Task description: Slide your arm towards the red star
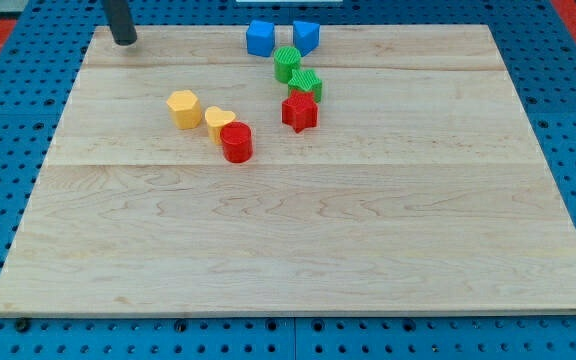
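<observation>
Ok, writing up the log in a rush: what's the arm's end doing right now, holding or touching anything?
My tip: a bare rod, holding nothing, touching no block, at the board's top left, far from the red star.

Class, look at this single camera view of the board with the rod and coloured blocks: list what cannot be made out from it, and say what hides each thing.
- Rod above my tip: cut off by the view's top edge.
- Second yellow block: partly hidden by the red cylinder, shape unclear.
- Lower green block: base hidden by the red star.
- Blue blocks: exact shapes too small to tell.
</observation>
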You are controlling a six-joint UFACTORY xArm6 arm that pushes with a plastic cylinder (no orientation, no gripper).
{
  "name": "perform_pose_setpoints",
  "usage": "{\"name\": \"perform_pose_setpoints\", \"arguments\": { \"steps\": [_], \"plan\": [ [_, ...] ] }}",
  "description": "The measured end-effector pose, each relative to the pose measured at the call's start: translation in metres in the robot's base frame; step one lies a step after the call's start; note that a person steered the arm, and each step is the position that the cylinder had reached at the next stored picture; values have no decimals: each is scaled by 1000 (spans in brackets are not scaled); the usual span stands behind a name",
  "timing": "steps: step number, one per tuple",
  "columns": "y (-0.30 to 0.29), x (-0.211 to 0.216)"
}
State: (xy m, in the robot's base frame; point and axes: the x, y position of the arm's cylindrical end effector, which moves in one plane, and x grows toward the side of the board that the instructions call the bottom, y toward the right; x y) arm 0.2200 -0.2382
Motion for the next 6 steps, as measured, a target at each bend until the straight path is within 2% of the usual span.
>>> {"name": "perform_pose_setpoints", "arguments": {
  "steps": [1,3,5,6],
  "plan": [
    [-17,0],
    [42,31],
    [96,31],
    [112,70]
  ]
}}
